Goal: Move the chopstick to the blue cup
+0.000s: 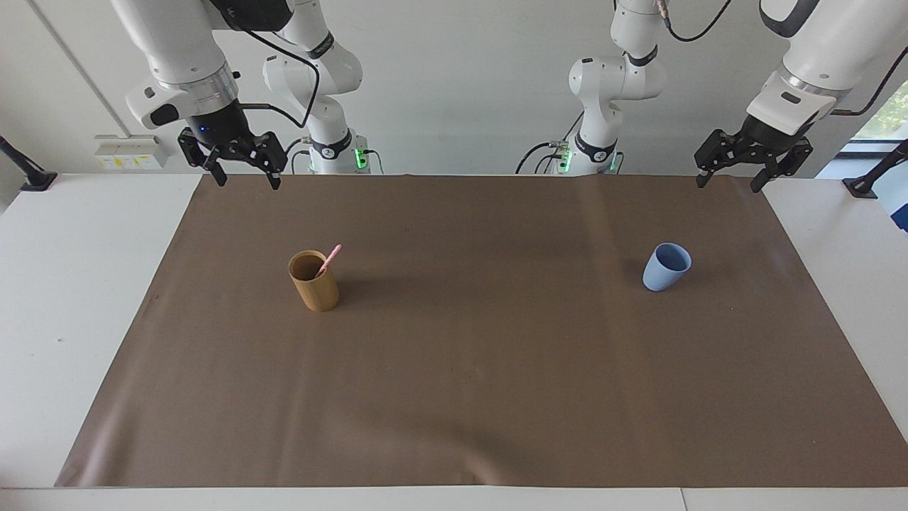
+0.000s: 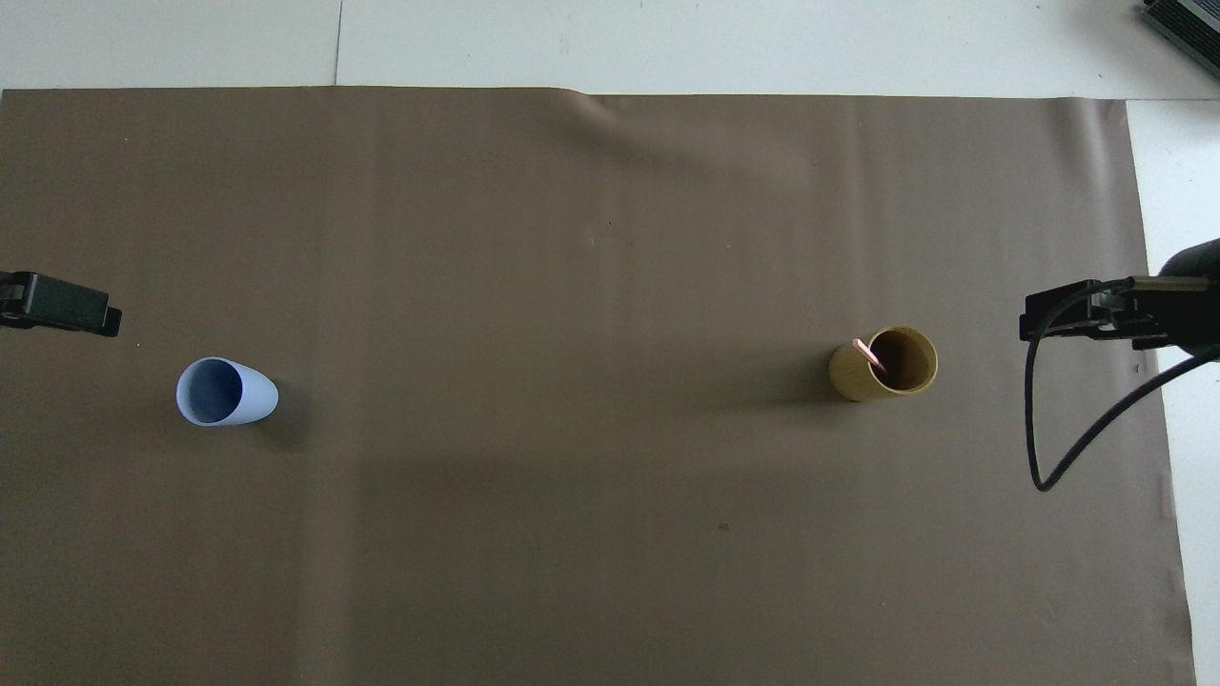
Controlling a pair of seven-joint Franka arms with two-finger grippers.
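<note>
— Pink chopstick (image 1: 328,260)?
— Leaning in the tan cup (image 1: 313,281), left of frame centre; blue cup (image 1: 666,266) standing right.
— Claws?
— Right gripper (image 1: 245,177) and left gripper (image 1: 727,179) hanging spread, gripping nothing, at the upper corners.

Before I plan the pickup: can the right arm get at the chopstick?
Probably yes. The chopstick leans out of the tan cup, tip exposed, and the right gripper hangs open nearby with nothing between.
</note>
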